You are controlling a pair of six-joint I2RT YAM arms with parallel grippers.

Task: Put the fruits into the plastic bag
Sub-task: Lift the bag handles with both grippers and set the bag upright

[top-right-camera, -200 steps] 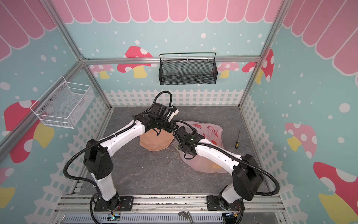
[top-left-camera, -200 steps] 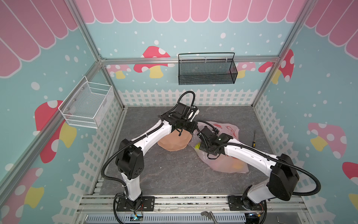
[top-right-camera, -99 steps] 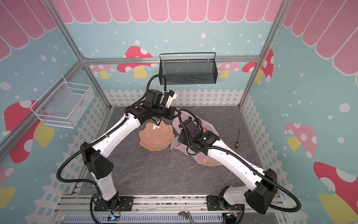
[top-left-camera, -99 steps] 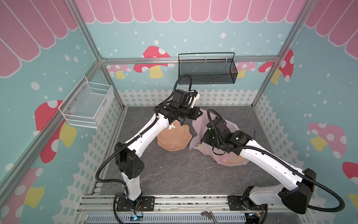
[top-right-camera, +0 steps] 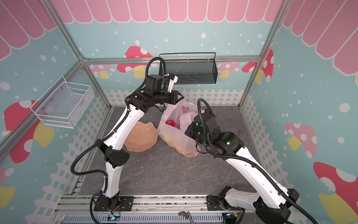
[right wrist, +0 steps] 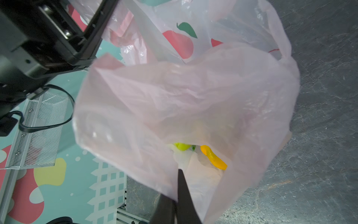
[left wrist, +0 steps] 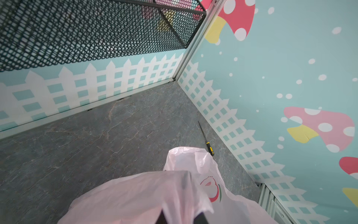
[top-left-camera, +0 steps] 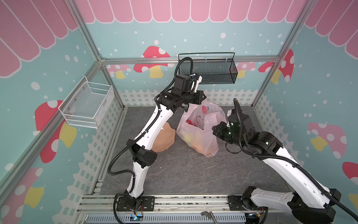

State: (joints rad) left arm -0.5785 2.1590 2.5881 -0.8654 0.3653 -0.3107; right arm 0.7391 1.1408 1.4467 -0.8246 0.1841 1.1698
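Right now my left gripper (top-left-camera: 202, 97) is clamped tight on the top handle of the thin, translucent pale pink plastic bag (top-left-camera: 203, 141), which stands just right of the tan wavy-edged dish (top-left-camera: 166, 135). Glossy toy fruits (right wrist: 213, 158) lie inside the bag. My right gripper (top-left-camera: 214, 129) is pinched closed on its near rim.

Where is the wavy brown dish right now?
In both top views the wavy dish sits on the grey floor just left of the plastic bag, partly hidden behind the left arm.
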